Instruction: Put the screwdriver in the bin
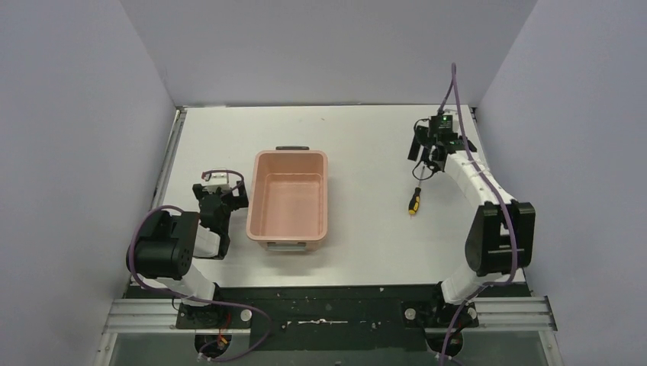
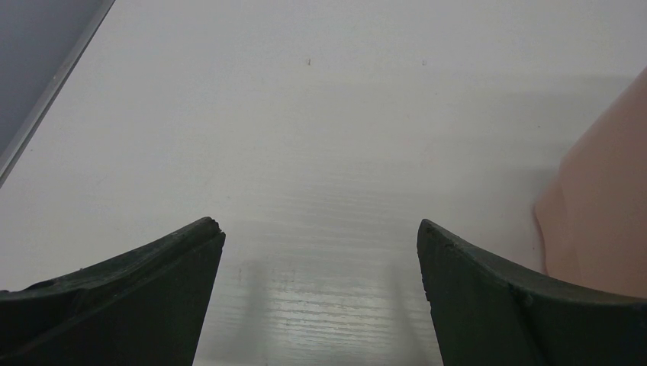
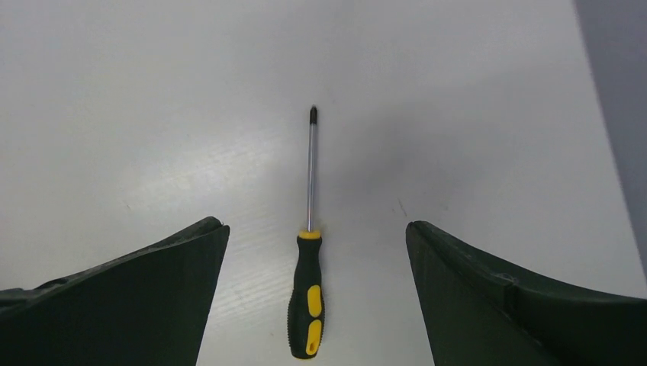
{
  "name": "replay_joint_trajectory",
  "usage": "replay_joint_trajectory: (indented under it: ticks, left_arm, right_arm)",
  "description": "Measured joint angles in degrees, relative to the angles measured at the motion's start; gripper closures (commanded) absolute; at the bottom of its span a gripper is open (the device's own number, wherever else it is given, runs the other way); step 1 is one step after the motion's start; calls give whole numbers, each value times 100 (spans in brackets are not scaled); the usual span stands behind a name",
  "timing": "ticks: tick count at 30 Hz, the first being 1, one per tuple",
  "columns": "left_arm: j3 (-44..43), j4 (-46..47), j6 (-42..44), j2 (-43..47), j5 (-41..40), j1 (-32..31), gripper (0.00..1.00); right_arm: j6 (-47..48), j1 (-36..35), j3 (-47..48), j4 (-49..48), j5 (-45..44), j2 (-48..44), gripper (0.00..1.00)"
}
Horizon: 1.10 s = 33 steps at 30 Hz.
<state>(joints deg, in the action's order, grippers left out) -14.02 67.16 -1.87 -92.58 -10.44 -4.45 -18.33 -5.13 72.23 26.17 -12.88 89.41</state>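
Observation:
The screwdriver [image 1: 413, 200] lies flat on the white table, right of the bin, with its black-and-yellow handle toward the near edge. In the right wrist view the screwdriver [image 3: 308, 297] lies between my two fingers, shaft pointing away. My right gripper [image 1: 424, 156] [image 3: 317, 225] is open and empty, above the screwdriver and not touching it. The salmon-pink bin [image 1: 291, 155] stands empty at centre left. My left gripper [image 1: 223, 202] [image 2: 320, 225] is open and empty, low over the table just left of the bin, whose wall [image 2: 603, 191] shows at the right edge of the left wrist view.
Grey walls close in the table on the left, back and right. A metal rail [image 1: 169, 164] runs along the table's left edge. The right arm's cable [image 1: 452, 88] loops above its wrist.

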Motion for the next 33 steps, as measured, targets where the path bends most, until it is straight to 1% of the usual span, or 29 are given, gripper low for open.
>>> replay_joint_trajectory:
  ticks: [4,6,8,10,14,15,16,20,22,24,29,31,33]
  left_arm:
    - [0,0,0,0,0,0,3]
    - [0,0,0,0,0,0,3]
    - [0,0,0,0,0,0,3]
    - [0,0,0,0,0,0,3]
    - [0,0,0,0,0,0,3]
    - [0,0,-2,0,0,0,3]
    - [0,0,0,0,0,0,3]
    - [0,0,-2,0,0,0,2]
    - [0,0,-2,0,0,0,3]
    - [0,0,-2,0,0,0,3]
    - [0,0,-2,0,0,0,3]
    - [0,0,0,0,0,0,3]
    - [0,0,-2,0,0,0,3]
  right_arm:
    - [-50,92,57,708,485,1014,23]
    - [-68,92,-15,844,632,1316,30]
    - [-96,92,-140,933,739,1502,39]
    - [-120,85,-251,935,791,1552,54]
    - [-157,94,-402,920,883,1606,88]
    - [-151,96,-398,892,885,1635,96]
    - [-149,101,-393,901,903,1635,100]
    - [-35,144,-168,1189,981,1659,100]
    - [22,146,210,1598,990,1700,100]
    - [98,173,817,2050,994,1711,100]
    - [245,173,2675,3257,1069,1703,100]
    - [238,173,3126,3587,1058,1661,100]
    - [199,170,3386,3871,1049,1561,100]
